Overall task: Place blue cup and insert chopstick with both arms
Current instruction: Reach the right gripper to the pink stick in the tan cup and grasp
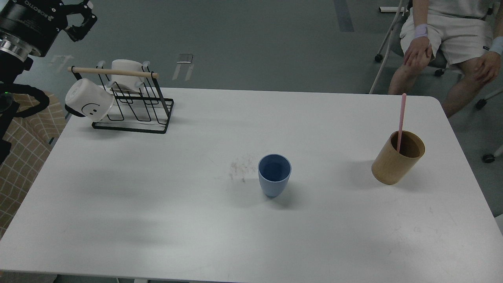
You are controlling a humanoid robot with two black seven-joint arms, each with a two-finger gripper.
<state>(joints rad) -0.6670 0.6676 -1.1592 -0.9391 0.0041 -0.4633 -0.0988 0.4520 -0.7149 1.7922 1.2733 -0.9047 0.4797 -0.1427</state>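
Note:
The blue cup (pixel 274 175) stands upright and empty near the middle of the white table (pixel 157 220). The pink chopstick (pixel 401 118) stands in the tan wooden holder (pixel 397 159) at the right side of the table. My left gripper (pixel 81 21) is raised at the far top left, off the table and behind the rack, far from the cup. Its two fingers stand apart with nothing between them. My right arm and gripper are out of view.
A black wire rack (pixel 131 106) with a wooden rod stands at the back left, holding a white smiley-face mug (pixel 88 103) and another white mug (pixel 125 72). A seated person (pixel 448 35) is behind the table's back right corner. A faint smudge (pixel 240 167) lies left of the cup.

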